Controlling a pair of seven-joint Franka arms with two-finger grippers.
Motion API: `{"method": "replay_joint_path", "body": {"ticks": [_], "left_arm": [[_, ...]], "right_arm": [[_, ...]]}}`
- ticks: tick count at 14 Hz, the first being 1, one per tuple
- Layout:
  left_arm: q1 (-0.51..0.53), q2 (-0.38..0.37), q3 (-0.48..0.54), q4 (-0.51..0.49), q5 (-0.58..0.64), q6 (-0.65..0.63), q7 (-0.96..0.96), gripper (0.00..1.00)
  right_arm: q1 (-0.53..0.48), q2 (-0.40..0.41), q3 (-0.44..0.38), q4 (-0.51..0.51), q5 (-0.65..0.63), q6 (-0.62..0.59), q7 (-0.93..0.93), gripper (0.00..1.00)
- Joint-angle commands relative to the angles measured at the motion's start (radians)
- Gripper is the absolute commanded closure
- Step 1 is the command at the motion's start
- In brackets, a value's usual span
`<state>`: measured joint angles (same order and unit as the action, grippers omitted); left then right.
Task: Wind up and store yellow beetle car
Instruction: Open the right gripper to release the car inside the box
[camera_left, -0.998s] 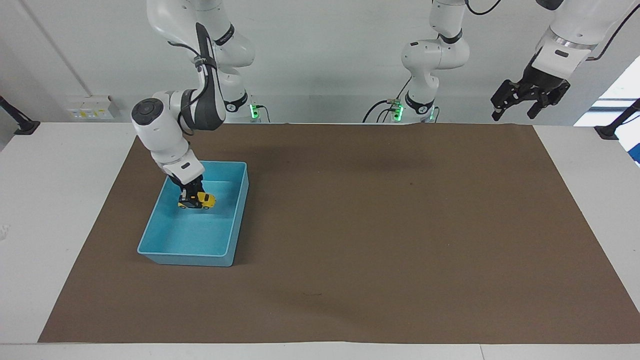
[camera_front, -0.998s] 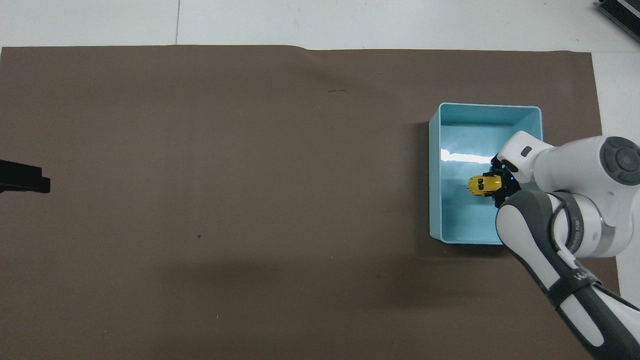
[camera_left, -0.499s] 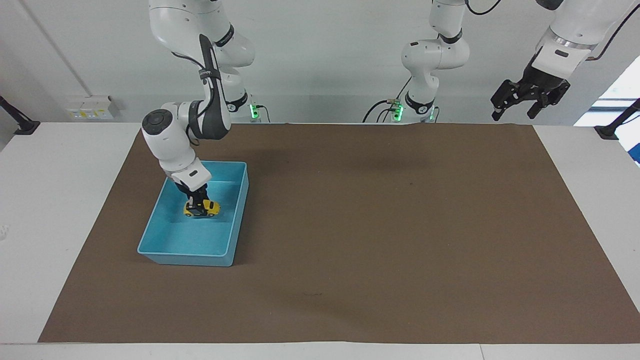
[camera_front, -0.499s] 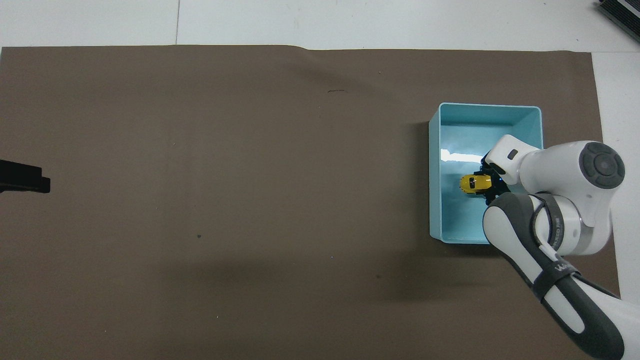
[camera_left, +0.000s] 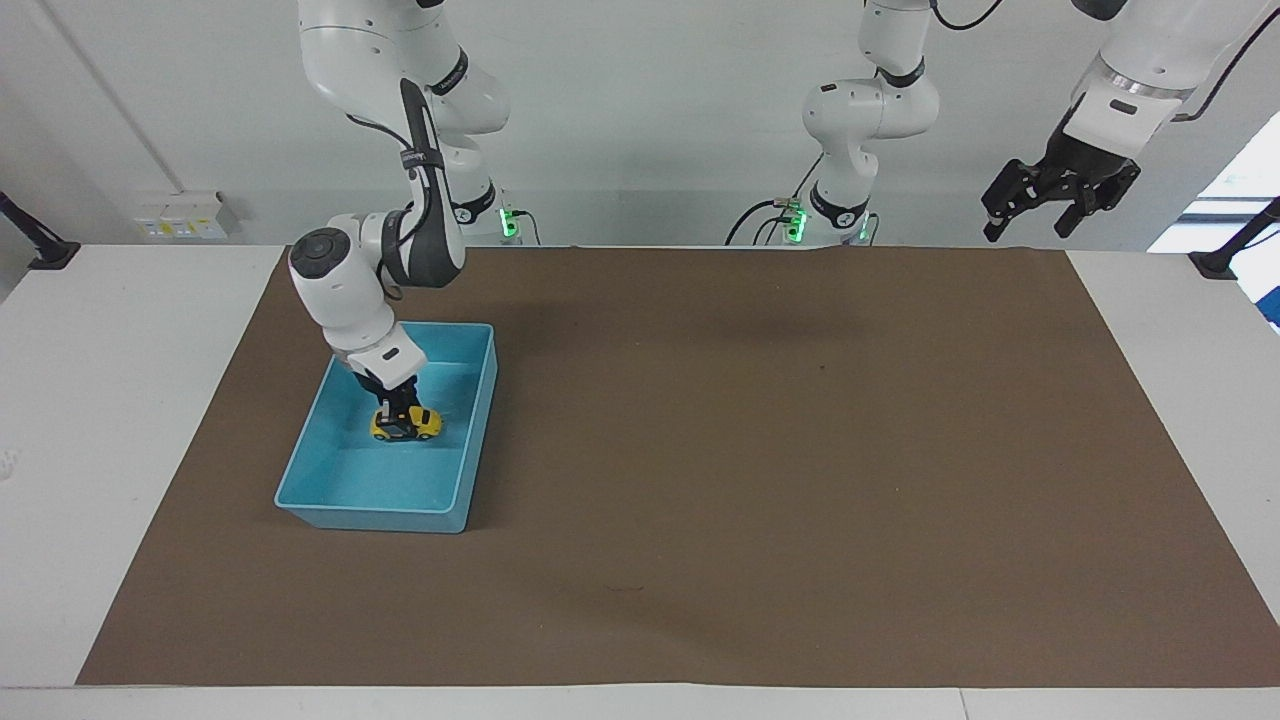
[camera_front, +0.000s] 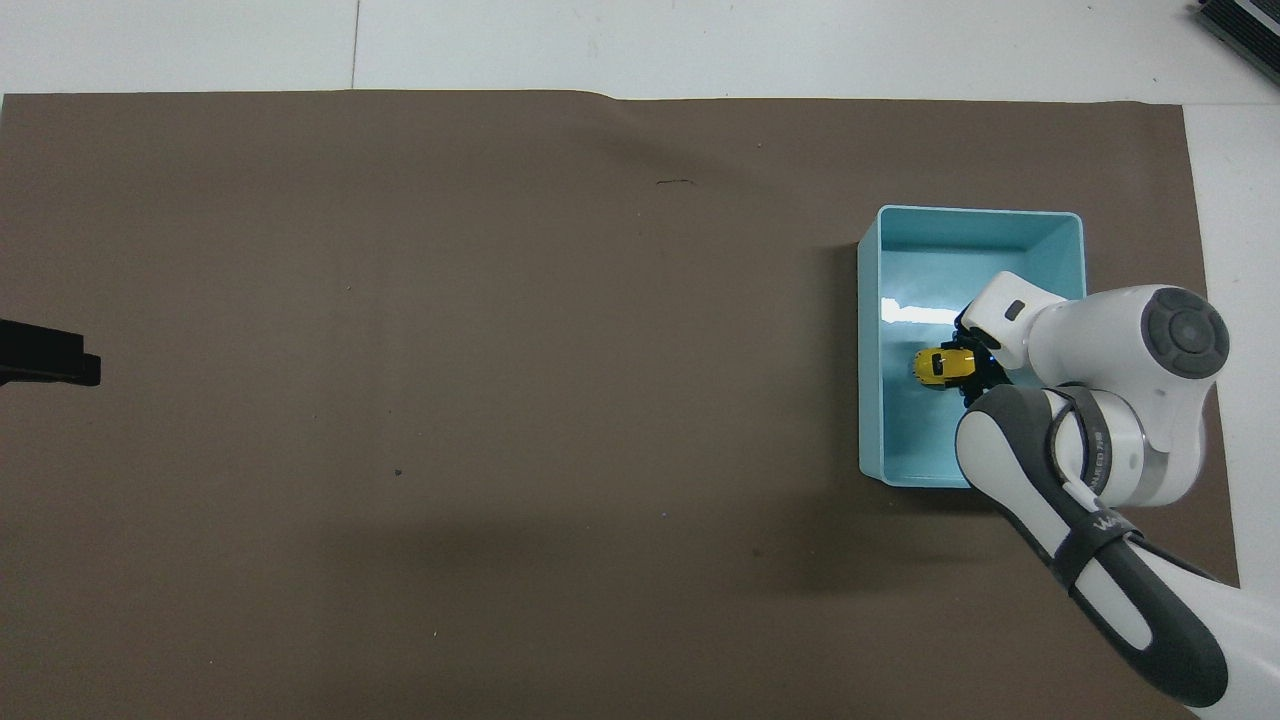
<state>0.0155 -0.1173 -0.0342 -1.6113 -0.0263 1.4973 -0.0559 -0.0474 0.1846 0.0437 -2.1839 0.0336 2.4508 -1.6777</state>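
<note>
Clamping the car (camera_left: 406, 425) in my right gripper (camera_left: 397, 412), I hold it inside the blue bin (camera_left: 470, 440); my left gripper (camera_left: 1040, 205) waits raised, fingers apart.

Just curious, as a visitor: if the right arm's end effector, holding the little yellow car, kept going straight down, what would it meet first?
Probably the floor of the blue bin: the right end effector points down into it with the yellow car.

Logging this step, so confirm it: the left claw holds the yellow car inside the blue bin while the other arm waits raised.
Wrong arm. The right claw holds the car inside the bin; the left claw waits raised at its own end of the table. The facing view shows it.
</note>
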Motion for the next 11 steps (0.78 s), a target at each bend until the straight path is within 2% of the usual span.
{"method": "replay_joint_path", "body": {"ticks": [1,4,5,6,11], "left_arm": [[0.014,0.004,-0.007,0.011,-0.010,-0.014,0.005,0.00],[0.014,0.004,-0.007,0.011,-0.010,-0.014,0.005,0.00],[0.014,0.004,-0.007,0.011,-0.010,-0.014,0.005,0.00],[0.014,0.004,-0.007,0.011,-0.012,-0.014,0.005,0.00],[0.014,0.004,-0.007,0.011,-0.012,-0.014,0.005,0.00]], "right_arm": [[-0.009,0.009,0.005,-0.008,0.014,0.025,-0.036,0.71],[-0.005,0.010,0.005,-0.007,0.014,0.028,-0.036,0.71],[-0.005,0.010,0.005,-0.008,0.014,0.028,-0.036,0.69],[-0.003,0.009,0.005,-0.008,0.015,0.028,-0.033,0.62],[-0.003,0.010,0.005,-0.008,0.014,0.028,-0.022,0.56]]}}
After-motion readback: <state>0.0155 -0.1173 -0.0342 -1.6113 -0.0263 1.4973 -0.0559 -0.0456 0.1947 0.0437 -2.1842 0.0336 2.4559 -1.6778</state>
